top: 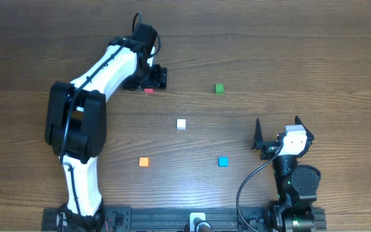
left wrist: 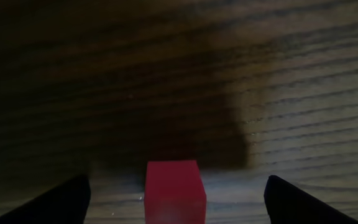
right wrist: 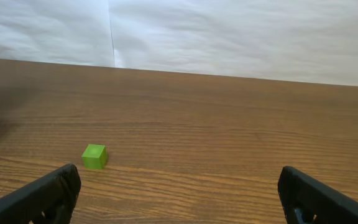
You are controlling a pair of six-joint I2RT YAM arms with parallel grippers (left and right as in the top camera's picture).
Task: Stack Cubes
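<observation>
Red cube [left wrist: 174, 190] sits inside wide-open left claw [left wrist: 177, 185], untouched; right claw [right wrist: 179, 175] wide open, empty.

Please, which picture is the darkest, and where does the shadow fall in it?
Left wrist view: darkest; a heavy shadow covers most of the table around the red cube, only part of the wood is lit. Top view: even light, no glare. Right wrist view: bright, the green cube well lit.

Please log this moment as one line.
left jaws: open, red cube between | right jaws: open, empty | green cube, white cube, orange cube, blue cube: unstacked
</observation>
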